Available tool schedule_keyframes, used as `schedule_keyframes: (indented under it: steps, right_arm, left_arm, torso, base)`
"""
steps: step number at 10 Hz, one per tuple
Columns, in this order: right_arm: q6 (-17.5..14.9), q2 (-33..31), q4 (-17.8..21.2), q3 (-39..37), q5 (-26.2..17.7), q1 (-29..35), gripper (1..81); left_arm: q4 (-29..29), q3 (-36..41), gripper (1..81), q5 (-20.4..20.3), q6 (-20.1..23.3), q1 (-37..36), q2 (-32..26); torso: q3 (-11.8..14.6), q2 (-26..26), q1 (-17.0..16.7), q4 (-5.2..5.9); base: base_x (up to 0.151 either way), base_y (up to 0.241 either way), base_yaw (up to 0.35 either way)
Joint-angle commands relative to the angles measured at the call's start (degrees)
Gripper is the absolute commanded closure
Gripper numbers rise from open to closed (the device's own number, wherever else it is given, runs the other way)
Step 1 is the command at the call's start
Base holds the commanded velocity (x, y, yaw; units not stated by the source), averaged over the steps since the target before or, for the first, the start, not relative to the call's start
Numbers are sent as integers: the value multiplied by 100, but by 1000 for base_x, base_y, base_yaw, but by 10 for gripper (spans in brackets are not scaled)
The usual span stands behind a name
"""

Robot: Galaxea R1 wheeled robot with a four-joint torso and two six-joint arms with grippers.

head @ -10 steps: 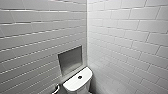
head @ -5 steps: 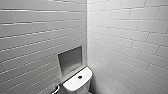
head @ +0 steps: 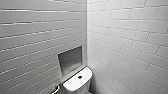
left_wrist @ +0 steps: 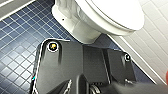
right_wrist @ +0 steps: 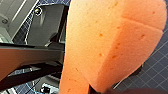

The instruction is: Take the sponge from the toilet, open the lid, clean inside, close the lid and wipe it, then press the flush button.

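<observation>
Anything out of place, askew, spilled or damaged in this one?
Nothing stands out. The glossy white ceramic toilet has its smooth white oval lid down and sitting square on the bowl. The dark blue tiled floor shows no spill. The orange-red soft sponge looks whole, with only small pores.

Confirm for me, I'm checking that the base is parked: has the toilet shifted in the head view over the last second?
No. The toilet stays just below the recessed wall niche, in the same corner spot.
</observation>
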Motion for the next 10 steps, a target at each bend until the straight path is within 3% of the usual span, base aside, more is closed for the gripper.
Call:
schedule_keyframes:
  steps: [1,5,7,10]
  right_arm:
    - [-28,-8,11,-6,-264,132,811]
    - [-28,54,2,-6,-264,203,811]
    - [-10,71,11,21,-298,211,811]
    - [-19,98,29,-49,-264,211,811]
  left_arm:
    - [-7,1674,10,148,-251,-754,-1042]
    - [-25,3994,10,1036,-418,-1596,-2255]
    - [-25,4721,10,1482,-506,-2097,-2561]
    - [-471,5504,10,1975,-664,-2888,-2904]
  torso:
    - [0,0,0,2]
    - [0,0,0,0]
    - [0,0,0,0]
    - [0,0,0,0]
  base:
    - [0,0,0]
    - [0,0,0]
    - [0,0,0]
    - [0,0,0]
